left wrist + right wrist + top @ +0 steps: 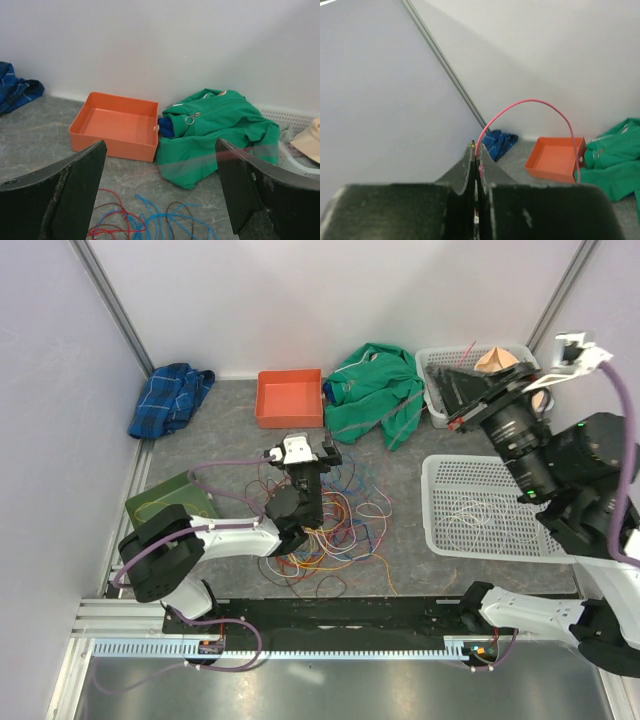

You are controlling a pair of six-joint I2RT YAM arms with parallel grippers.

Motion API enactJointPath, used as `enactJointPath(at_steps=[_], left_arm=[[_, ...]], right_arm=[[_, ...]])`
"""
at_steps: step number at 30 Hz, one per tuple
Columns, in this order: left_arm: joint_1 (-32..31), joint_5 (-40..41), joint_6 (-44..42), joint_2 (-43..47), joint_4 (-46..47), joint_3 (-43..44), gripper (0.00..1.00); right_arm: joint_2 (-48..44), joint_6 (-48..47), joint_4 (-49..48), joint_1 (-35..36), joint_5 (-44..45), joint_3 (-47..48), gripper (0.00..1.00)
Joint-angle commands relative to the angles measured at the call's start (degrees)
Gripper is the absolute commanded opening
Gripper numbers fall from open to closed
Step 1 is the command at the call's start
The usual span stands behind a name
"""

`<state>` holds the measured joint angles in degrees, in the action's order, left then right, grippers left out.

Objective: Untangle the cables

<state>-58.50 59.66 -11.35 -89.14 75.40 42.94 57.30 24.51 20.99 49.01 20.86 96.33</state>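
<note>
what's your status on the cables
Left gripper open over tangle. Right gripper shut on pink cable, held high. Green jacket behind, apart.

1. You are viewing a robot test cell, probably inside a lab.
2. Plain white panels [350,300] in metal framing [113,295] enclose your grey tabletop [400,570].
3. The left arm [230,535] and right arm [530,612] are bolted to a black base plate [340,612].

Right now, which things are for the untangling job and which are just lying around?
For the job: tangled cables; pink cable pinched in the right fingers; white cable in the near white basket.
Just lying about: orange tray; green jacket; blue plaid cloth.
</note>
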Motion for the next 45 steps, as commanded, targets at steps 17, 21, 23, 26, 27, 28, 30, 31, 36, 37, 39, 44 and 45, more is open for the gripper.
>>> enactJointPath(at_steps=[17,21,23,26,27,28,30,31,36,37,39,44,45], left_arm=[[0.1,4.4,14.8,13.6,-29.3,-6.2,0.99],[0.8,-1.2,47.5,24.7,-71.5,-2.1,1.00],[0.8,-6.4,53.3,28.4,-84.3,-2.2,1.00],[0.8,-12.1,62.8,35.2,-96.1,-2.9,1.00],[0.8,-13.2,64.2,38.2,-98.2,-3.0,1.00],[0.8,-14.3,65.3,39.7,-100.3,-3.0,1.00],[0.8,-16.7,68.1,42.5,-106.0,-2.9,1.00],[0.8,-17.3,68.7,44.9,-107.5,-3.1,1.00],[0.8,-18.4,70.0,51.2,-112.9,-4.3,1.00],[0.8,-18.4,69.9,52.0,-113.2,-4.7,1.00],[0.8,-18.2,69.5,53.5,-113.5,-5.1,1.00],[0.8,-18.3,68.6,54.3,-113.3,-5.5,1.00],[0.8,-18.4,68.5,54.3,-113.4,-5.5,1.00]], right_arm=[[7.4,-5.4,4.4,0.1,5.1,14.7,0.00],[11.2,-6.0,5.8,0.1,5.2,16.3,0.00],[14.1,-6.3,6.0,0.0,5.1,18.0,0.00],[18.5,-6.8,6.3,-0.1,5.2,20.7,0.00],[19.6,-6.9,6.3,-0.3,5.2,21.3,0.00],[22.0,-6.8,6.3,-1.0,4.9,22.0,0.00],[24.4,-6.0,6.2,-2.3,3.9,23.9,0.00],[27.2,-5.3,6.1,-4.5,1.8,24.5,0.00],[37.0,-2.0,4.5,-10.7,-4.9,30.8,0.00],[40.5,-1.8,4.2,-11.7,-5.3,32.1,0.00],[43.9,-1.7,3.3,-12.7,-7.7,36.4,0.00],[52.3,-0.2,-2.6,-14.7,-13.2,41.7,0.00],[53.4,0.2,-3.9,-14.8,-14.1,41.7,0.00]])
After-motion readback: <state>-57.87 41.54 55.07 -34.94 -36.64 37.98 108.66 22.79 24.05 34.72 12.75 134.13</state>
